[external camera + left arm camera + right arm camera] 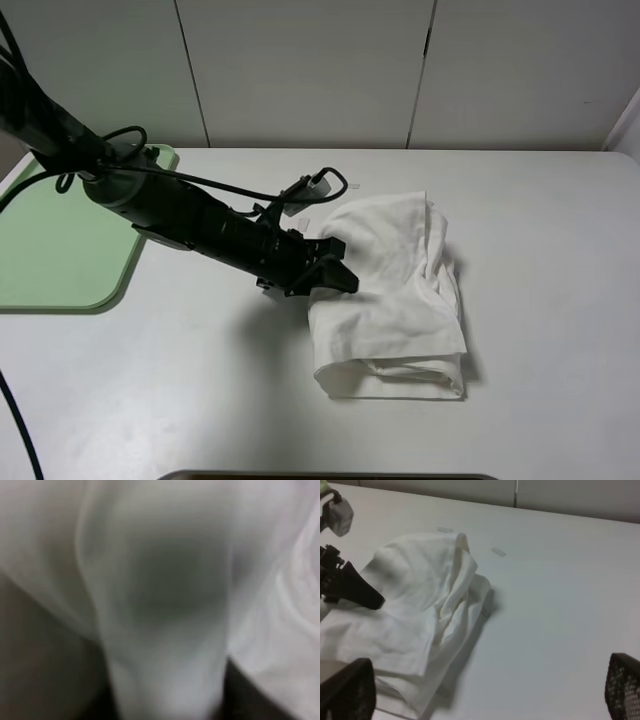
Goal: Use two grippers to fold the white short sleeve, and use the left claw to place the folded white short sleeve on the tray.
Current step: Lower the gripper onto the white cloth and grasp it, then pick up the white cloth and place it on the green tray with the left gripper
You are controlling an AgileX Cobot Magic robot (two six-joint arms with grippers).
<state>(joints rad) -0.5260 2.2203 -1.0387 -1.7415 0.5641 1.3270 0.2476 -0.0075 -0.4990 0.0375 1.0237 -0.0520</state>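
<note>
White table [560, 300] bearing the folded shirt [395, 300] in a rumpled stack right of centre, well apart from the green tray [60, 250] at the far left edge. Left claw [338, 268] pressed against the shirt's left side, cloth seemingly between its tips; grip not certain. Right gripper [485, 690] spread wide, holding nothing, raised over the table beside the shirt.

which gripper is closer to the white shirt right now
Left. The left gripper is at the shirt's edge; the right gripper hangs off to the side, open.
</note>
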